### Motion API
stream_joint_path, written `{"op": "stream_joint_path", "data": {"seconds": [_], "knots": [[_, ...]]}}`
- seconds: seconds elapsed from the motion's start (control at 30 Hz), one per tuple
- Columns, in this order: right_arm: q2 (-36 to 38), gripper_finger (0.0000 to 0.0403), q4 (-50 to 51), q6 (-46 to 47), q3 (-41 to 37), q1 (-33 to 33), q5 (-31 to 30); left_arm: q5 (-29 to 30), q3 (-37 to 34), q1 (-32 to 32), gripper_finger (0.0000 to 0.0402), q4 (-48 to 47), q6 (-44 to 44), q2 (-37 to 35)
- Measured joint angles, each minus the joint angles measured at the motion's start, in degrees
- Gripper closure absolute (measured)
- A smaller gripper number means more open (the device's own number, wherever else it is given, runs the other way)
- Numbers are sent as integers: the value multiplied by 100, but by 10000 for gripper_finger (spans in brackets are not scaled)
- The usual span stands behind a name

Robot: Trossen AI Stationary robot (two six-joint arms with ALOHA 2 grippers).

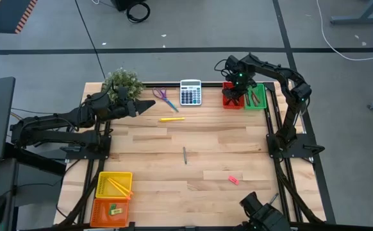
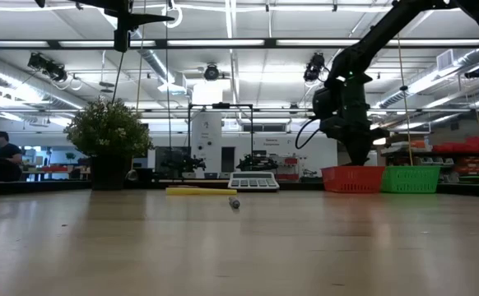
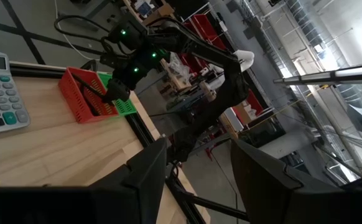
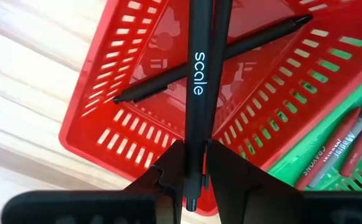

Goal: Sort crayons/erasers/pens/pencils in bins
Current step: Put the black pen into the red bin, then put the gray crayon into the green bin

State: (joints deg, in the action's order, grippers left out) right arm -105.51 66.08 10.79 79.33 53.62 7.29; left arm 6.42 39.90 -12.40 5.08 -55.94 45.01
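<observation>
Lower left of the overhead shot: a yellow bin (image 1: 114, 185) with a couple of pencils (image 1: 118, 187) in it, I count two but they're tiny. Right below it, an orange bin (image 1: 111, 212) with what looks like a yellow and a green eraser (image 1: 115, 210).

The left claw (image 1: 147, 106) sits at upper left beside the potted plant (image 1: 123, 83), fingers spread, holding nothing.

On the open table: one yellow pen (image 1: 172, 119) below the scissors (image 1: 165, 98) and calculator (image 1: 190, 92), one dark pen (image 1: 184, 155) mid-table, and one pink eraser (image 1: 233, 179) at lower right.

Upper right is where it's happening. The right claw (image 4: 193, 163) is clenched on two black pens (image 4: 199, 81) and hangs straight over the red bin (image 1: 231, 99). The pens' length runs out from the fingers along the bin, crossing the one black pen (image 4: 206, 59) already lying inside. So the drop spot is directly underneath, I'd say.

The green bin (image 1: 257, 97) touches the red one and holds a few crayons (image 4: 341, 140), at least three.
</observation>
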Motion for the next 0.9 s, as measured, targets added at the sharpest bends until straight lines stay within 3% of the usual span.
{"op": "stream_joint_path", "data": {"seconds": [0.7,0.9], "knots": [[3,288,130,8,0,-53,3,-2,2,0,221,-83,-48,0],[412,288,251,-65,-4,-196,15,0,4,0,233,-531,-87,4]]}}
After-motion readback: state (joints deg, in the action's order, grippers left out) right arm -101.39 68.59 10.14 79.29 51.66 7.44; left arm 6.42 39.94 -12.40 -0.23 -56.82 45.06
